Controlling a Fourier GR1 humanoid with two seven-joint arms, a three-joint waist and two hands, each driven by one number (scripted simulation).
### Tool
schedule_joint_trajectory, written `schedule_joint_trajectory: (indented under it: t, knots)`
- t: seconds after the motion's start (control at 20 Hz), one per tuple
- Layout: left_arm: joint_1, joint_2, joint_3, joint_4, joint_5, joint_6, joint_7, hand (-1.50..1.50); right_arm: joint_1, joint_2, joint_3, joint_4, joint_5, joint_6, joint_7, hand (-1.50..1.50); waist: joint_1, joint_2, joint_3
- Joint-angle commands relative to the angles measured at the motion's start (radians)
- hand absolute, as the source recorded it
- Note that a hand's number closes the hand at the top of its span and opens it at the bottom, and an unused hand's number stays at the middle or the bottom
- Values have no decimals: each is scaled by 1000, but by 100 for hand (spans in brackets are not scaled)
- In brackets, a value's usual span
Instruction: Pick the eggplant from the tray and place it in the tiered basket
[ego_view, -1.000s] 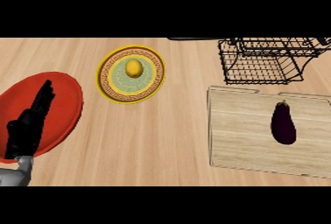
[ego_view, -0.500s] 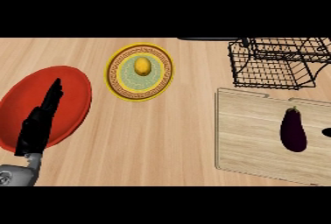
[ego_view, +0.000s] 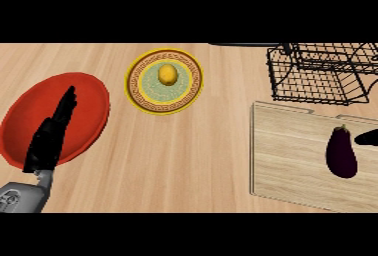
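Creeping in from the right edge, a black fingertip of the right hand (ego_view: 367, 137) is now showing just beside the dark purple, glossy eggplant (ego_view: 341, 152), where a second ago less of that hand was showing. Only that tip is visible, so whether the hand is released or clenched cannot be told, nor whether it is touching the eggplant.

The eggplant is lying lengthwise on the pale wooden, rectangular tray (ego_view: 295, 155) at the right of the counter, its stem end pointing to the far side. Beyond the tray's far edge, the black wire tiered basket (ego_view: 314, 75) is standing at the far right, with nothing visible inside it.

Across the light wooden counter top (ego_view: 192, 165), the whole scene is sitting further right than in the earlier pictures. The left hand (ego_view: 52, 135), black with a grey forearm coming in at the near left corner, is showing over the round red plate (ego_view: 88, 100), its fingers straight and released, pointing to the far side and holding nothing. Further back, between the red plate and the basket, a round plate with a yellow rim and patterned brown band (ego_view: 144, 97) is carrying a small yellow rounded fruit, possibly a lemon (ego_view: 168, 74), at its green centre.
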Motion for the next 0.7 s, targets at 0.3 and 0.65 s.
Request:
schedule_joint_trajectory:
  t: [0.3,0.65]
  knots:
    - [-37,-44,-14,31,-39,34,24,0,-132,134,15,202,32,160,252,-150,-13,0,1]
    - [-21,-17,22,12,-21,7,30,0,-165,220,-3,257,104,195,253,-150,-22,-8,2]
